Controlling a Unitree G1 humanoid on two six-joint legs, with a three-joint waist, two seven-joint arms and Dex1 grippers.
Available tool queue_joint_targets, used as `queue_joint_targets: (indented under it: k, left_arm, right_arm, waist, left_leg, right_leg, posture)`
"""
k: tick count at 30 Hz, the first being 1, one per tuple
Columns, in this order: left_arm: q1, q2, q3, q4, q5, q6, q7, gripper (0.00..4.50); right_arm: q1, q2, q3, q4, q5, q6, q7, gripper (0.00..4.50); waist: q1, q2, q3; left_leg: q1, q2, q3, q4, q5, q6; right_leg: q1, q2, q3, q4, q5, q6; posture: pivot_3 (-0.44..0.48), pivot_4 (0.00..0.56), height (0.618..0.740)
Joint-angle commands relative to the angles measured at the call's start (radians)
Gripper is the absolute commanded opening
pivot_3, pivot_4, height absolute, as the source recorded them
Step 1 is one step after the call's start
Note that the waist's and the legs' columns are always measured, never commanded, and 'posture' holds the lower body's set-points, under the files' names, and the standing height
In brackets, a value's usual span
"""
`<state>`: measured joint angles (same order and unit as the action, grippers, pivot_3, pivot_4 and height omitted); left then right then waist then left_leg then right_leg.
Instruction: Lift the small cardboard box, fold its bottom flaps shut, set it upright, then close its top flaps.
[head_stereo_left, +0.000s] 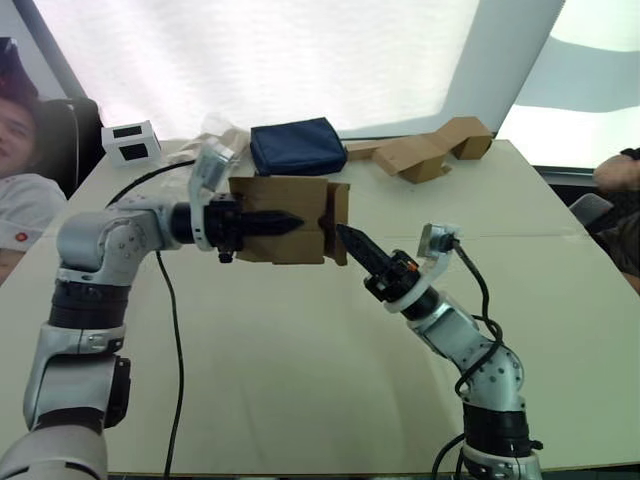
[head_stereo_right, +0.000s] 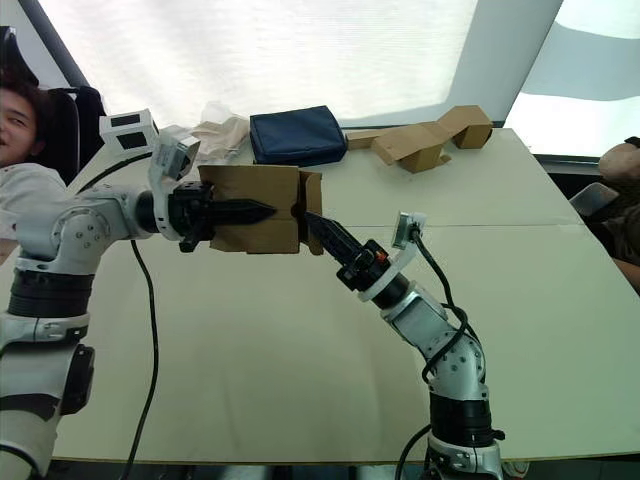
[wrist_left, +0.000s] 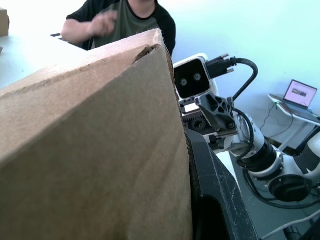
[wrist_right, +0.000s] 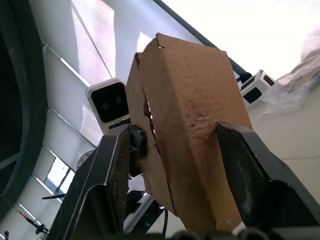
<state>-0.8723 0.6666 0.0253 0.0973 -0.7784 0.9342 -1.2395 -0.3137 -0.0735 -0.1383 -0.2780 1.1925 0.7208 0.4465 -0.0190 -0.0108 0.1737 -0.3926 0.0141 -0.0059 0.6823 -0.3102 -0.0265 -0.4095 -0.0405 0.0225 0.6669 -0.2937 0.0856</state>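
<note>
The small cardboard box (head_stereo_left: 290, 200) hangs in the air over the table (head_stereo_left: 300, 380), lying on its side. My left gripper (head_stereo_left: 285, 222) is shut on it, one black finger lying across its front face; the left wrist view shows the cardboard wall (wrist_left: 90, 160) beside that finger (wrist_left: 215, 190). A flap (head_stereo_left: 339, 215) stands out at the box's right end. My right gripper (head_stereo_left: 350, 240) comes up from below right, tips at that end. In the right wrist view its fingers (wrist_right: 115, 165) stand open with the box (wrist_right: 195, 110) between them.
At the table's far side lie a navy pouch (head_stereo_left: 297, 146), larger folded cardboard pieces (head_stereo_left: 430, 150), a white box with black panels (head_stereo_left: 131, 142) and crumpled wrapping (head_stereo_left: 215, 135). A person (head_stereo_left: 20, 150) sits at the left, another person's arm (head_stereo_left: 618, 170) at the right. A black cable (head_stereo_left: 175, 330) crosses the table.
</note>
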Motion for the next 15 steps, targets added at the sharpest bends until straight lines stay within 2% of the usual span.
queue_joint_targets:
  k: [1, 3, 6, 15]
  left_arm:
    - [-0.022, 0.004, 0.042, -0.016, -0.025, 0.003, 0.002, 0.00]
    - [-0.022, 0.004, 0.042, -0.015, -0.027, 0.003, 0.005, 0.00]
    - [-0.022, 0.008, 0.042, -0.017, -0.030, 0.003, 0.008, 0.00]
    - [-0.013, 0.011, 0.039, -0.027, -0.033, -0.002, 0.015, 0.00]
  right_arm:
    - [-0.004, 0.016, -0.004, -0.016, 0.024, -0.019, 0.003, 2.75]
    - [-0.006, 0.021, -0.008, -0.010, 0.028, -0.023, 0.002, 2.75]
    - [-0.011, 0.033, -0.017, 0.004, 0.035, -0.031, 0.004, 2.05]
    - [-0.019, 0.060, -0.024, 0.015, 0.059, -0.038, 0.004, 2.05]
  waist:
    - [0.000, 0.000, 0.000]
    - [0.000, 0.000, 0.000]
    - [0.000, 0.000, 0.000]
    - [0.000, 0.000, 0.000]
  left_leg:
    - [0.000, 0.000, 0.000, 0.000, 0.000, 0.000]
    - [0.000, 0.000, 0.000, 0.000, 0.000, 0.000]
    - [0.000, 0.000, 0.000, 0.000, 0.000, 0.000]
    - [0.000, 0.000, 0.000, 0.000, 0.000, 0.000]
  right_leg:
    - [0.000, 0.000, 0.000, 0.000, 0.000, 0.000]
    - [0.000, 0.000, 0.000, 0.000, 0.000, 0.000]
    - [0.000, 0.000, 0.000, 0.000, 0.000, 0.000]
    - [0.000, 0.000, 0.000, 0.000, 0.000, 0.000]
  posture:
    - [0.000, 0.150, 0.740]
    - [0.000, 0.150, 0.740]
    - [0.000, 0.150, 0.740]
    - [0.000, 0.150, 0.740]
